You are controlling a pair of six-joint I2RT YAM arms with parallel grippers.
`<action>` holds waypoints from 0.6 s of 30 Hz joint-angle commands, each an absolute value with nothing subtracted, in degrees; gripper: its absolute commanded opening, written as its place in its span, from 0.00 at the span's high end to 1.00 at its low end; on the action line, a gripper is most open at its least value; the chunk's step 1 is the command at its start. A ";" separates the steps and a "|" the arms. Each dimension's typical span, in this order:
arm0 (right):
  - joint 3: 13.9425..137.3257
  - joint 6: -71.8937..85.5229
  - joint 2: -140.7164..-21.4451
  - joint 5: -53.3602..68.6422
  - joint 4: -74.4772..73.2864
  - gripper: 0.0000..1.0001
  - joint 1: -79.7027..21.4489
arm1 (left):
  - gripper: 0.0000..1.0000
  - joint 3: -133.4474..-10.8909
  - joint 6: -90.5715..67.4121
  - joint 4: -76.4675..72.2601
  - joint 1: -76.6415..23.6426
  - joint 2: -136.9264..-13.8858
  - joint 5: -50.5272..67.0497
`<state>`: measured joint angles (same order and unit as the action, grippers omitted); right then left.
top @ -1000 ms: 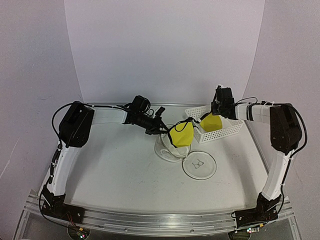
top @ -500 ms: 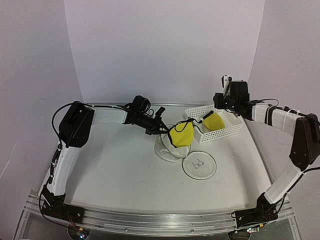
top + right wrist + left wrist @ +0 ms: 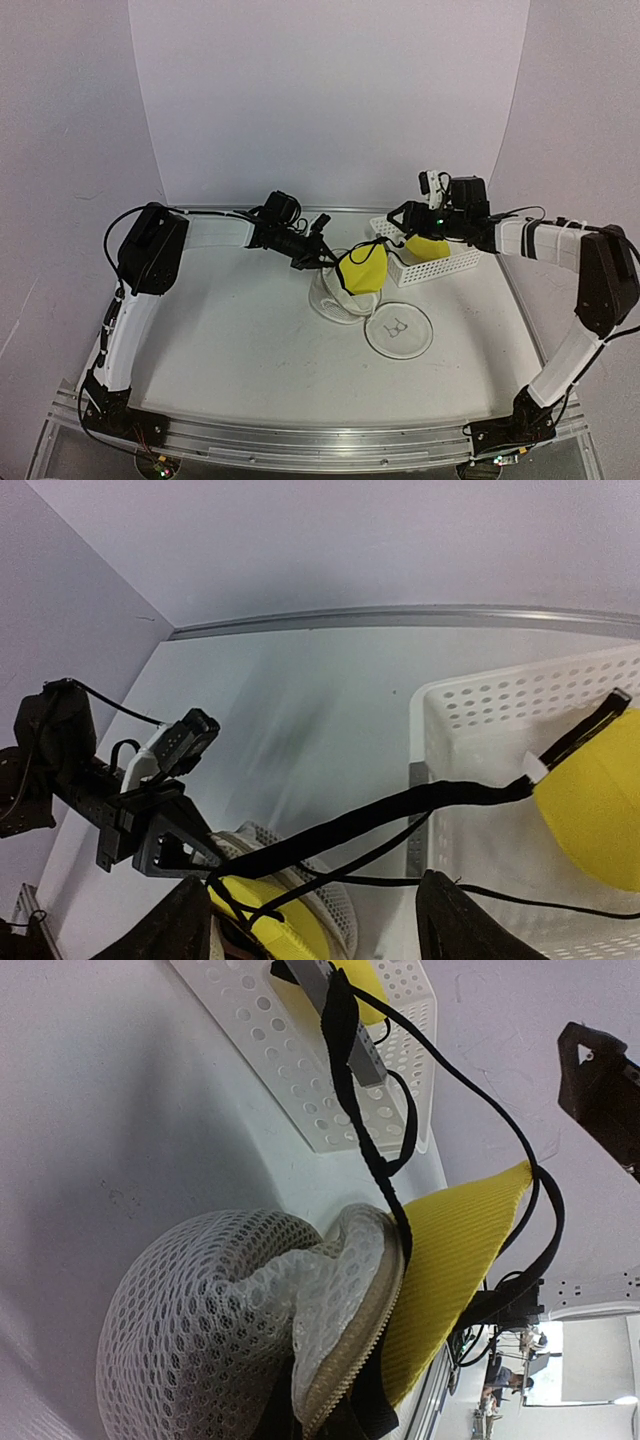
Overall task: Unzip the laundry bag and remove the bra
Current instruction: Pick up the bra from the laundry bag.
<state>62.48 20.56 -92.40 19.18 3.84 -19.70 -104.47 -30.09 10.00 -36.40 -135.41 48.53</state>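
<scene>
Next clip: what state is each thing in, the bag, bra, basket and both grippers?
Laundry bag: unzipped, slumped open on the table; its round face lies flat beside it.
Bra: partly out, one yellow cup at the bag's mouth, the other in the basket.
Basket: upright, holding that cup.
Left gripper: jaws shut on the bag's rim.
Right gripper: jaws open, empty, above the basket.

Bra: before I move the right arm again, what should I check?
1. Laundry bag unzipped: ok.
2. Left gripper shut on the bag's rim: ok.
3. Right gripper open, holding nothing: ok.
4. One cup of the bra in the basket: ok.
5. Other cup out of the bag: not ok, it sits in the mouth.
6. Straps free of snags on the basket wall: cannot tell.
</scene>
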 commanded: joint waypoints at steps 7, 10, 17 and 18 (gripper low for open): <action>61.20 36.16 -101.31 29.13 16.98 0.26 -21.39 | 1.00 -105.27 -29.62 9.05 -36.65 -135.61 50.21; 60.76 38.24 -103.20 30.87 19.63 0.26 -22.06 | 1.00 -105.39 -29.62 9.15 -36.65 -135.69 50.28; 60.84 41.15 -105.86 32.07 23.13 0.25 -24.24 | 1.00 -105.55 -29.53 9.13 -36.65 -135.87 50.36; 60.96 41.39 -106.24 32.00 23.26 0.25 -24.37 | 1.00 -105.56 -29.53 9.14 -36.65 -135.88 50.36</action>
